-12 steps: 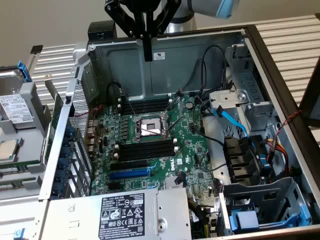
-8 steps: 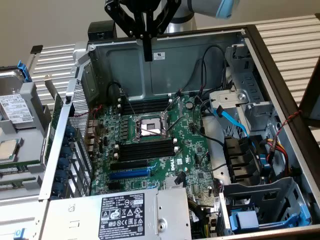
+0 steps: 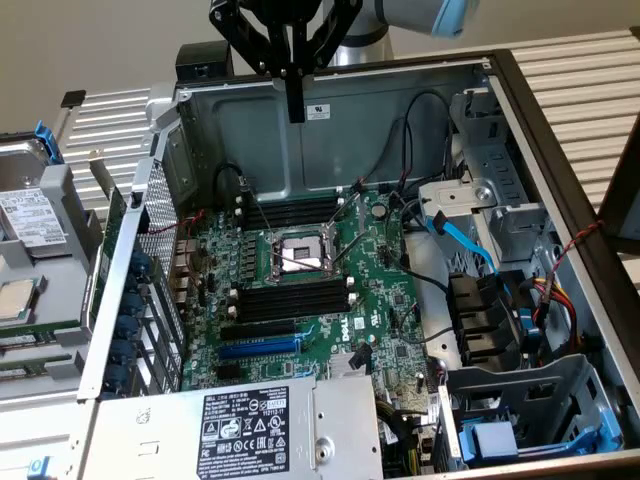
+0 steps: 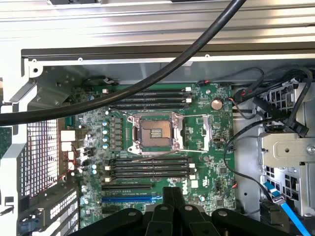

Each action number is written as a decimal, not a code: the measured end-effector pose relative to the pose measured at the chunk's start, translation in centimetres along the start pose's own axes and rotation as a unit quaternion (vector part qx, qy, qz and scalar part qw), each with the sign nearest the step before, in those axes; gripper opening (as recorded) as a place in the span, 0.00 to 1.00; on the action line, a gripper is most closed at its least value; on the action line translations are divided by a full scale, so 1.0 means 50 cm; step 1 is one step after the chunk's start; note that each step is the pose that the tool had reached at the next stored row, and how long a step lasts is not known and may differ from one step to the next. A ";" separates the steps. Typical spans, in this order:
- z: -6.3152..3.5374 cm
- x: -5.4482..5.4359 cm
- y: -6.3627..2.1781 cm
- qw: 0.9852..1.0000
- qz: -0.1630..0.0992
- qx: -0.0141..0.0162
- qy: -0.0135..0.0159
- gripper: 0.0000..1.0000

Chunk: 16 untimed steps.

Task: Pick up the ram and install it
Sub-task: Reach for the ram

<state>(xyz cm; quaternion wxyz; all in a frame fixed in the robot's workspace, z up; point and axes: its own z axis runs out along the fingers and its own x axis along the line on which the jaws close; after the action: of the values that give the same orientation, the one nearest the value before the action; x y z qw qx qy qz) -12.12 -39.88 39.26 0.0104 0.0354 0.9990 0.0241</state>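
The claw [image 3: 295, 95] hangs high above the open computer case [image 3: 520, 130] with its fingers together and empty, the memory slots [image 3: 290, 300] bare, and I can spot ram in the grey tray outside the case.

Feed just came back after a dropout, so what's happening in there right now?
The arm's pincer hangs above the open case, touching nothing inside. Both slot banks beside the socket look empty, so the ram is not installed. Ram sticks lie in the grey tray outside the case, and whether the pincer carries one cannot be told.
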 end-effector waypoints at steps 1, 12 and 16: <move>0.000 0.001 0.000 1.000 0.000 0.000 0.000 0.11; -0.002 0.067 -0.007 1.000 0.000 0.000 0.000 0.11; -0.002 0.089 -0.012 1.000 0.000 0.000 0.000 0.11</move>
<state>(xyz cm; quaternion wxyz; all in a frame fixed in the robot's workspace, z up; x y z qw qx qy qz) -16.60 -40.17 39.26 0.0104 0.0354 0.9990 0.0241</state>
